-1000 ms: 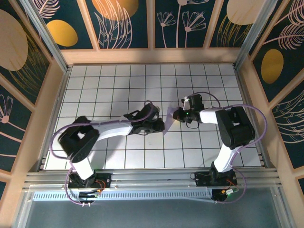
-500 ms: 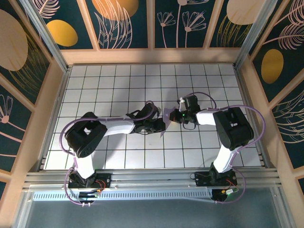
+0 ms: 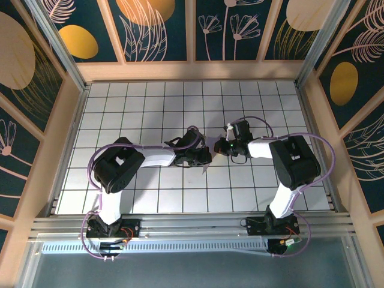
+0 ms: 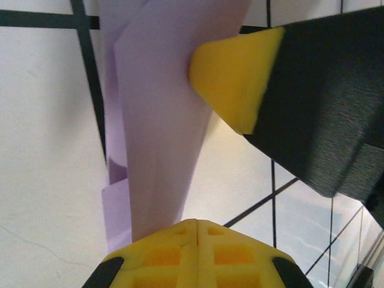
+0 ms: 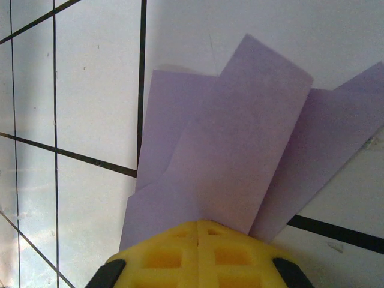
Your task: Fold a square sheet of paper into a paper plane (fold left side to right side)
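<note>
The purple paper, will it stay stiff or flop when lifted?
Probably floppy: the folded paper fans into loose layers beyond the right gripper. Likely light, so it could slide on the smooth table. Its creases may add slight lengthwise stiffness.

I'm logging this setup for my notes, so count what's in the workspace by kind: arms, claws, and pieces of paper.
Arms: 2, left arm and right arm
Paper: 1, the folded lavender paper
Claws: 2, left claw and right claw, both shut on the paper
Total: 5
</note>
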